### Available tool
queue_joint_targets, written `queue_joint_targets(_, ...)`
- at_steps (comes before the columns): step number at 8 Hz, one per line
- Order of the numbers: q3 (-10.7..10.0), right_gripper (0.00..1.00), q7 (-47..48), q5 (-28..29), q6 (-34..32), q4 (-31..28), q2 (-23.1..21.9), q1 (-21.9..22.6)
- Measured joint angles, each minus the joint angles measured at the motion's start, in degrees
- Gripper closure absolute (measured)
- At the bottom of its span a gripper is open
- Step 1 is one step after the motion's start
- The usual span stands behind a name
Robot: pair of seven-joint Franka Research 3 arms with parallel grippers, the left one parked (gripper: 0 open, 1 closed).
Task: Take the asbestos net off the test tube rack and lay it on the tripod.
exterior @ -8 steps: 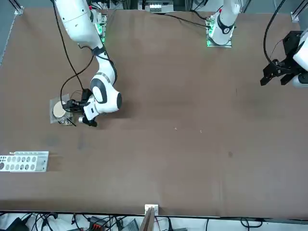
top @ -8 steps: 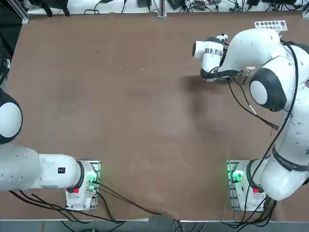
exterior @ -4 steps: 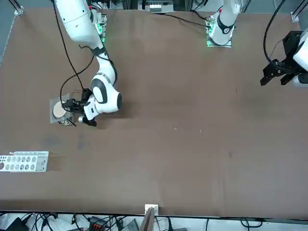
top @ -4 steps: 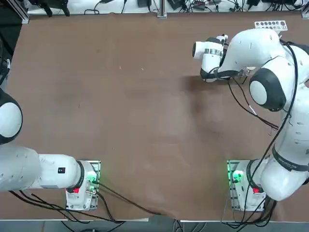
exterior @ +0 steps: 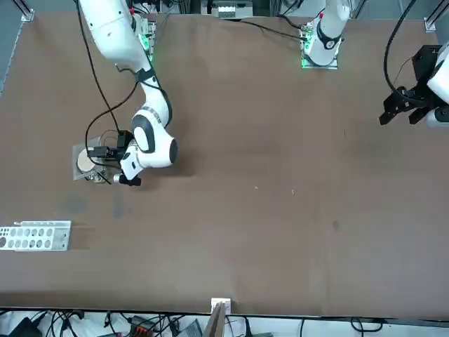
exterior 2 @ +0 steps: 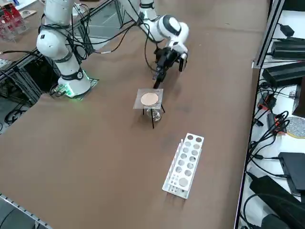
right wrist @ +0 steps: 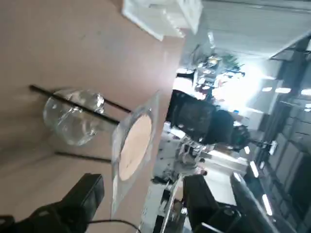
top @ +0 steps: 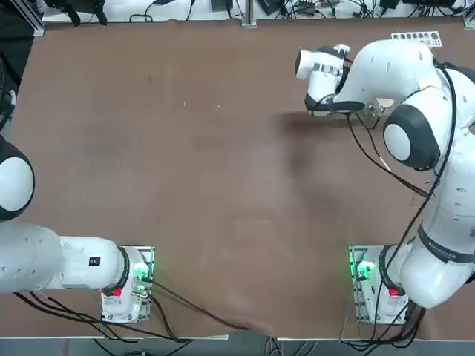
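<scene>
The asbestos net (exterior 2: 149,99), grey mesh with a pale round centre, lies flat on the black wire tripod (exterior 2: 153,119). In the front view the net (exterior: 85,160) shows just beyond my right gripper (exterior: 105,165). My right gripper (exterior 2: 158,78) hovers beside the net, open, holding nothing. In the wrist view the net (right wrist: 132,145) and a tripod leg (right wrist: 73,104) stand past the spread fingers (right wrist: 90,191) of the gripper (right wrist: 143,182). The white test tube rack (exterior 2: 186,164) lies apart near the table's side, with nothing on it. From overhead the arm hides the net.
A small clear glass vessel (right wrist: 73,116) sits under the tripod between its legs. The rack (top: 415,37) lies near the far right corner in the top view, and near the front-left (exterior: 35,236) in the front view. Cables and equipment (exterior 2: 286,71) lie beyond the table's edge.
My right wrist has shifted a little toward the far edge in the top view. The net stays on the tripod, and the rack has not moved.
</scene>
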Motion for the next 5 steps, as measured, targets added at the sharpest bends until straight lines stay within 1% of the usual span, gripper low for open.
queue_joint_targets(2, 0.0, 0.01, -9.6, 9.9, -7.4, 10.4, -0.6, 0.7)
queue_joint_targets(4, -0.1, 0.01, -16.7, 15.7, -14.8, 20.2, -1.5, 0.9)
queue_joint_targets(5, -0.6, 0.01, -20.3, 17.3, -16.6, 24.3, -1.6, 0.6)
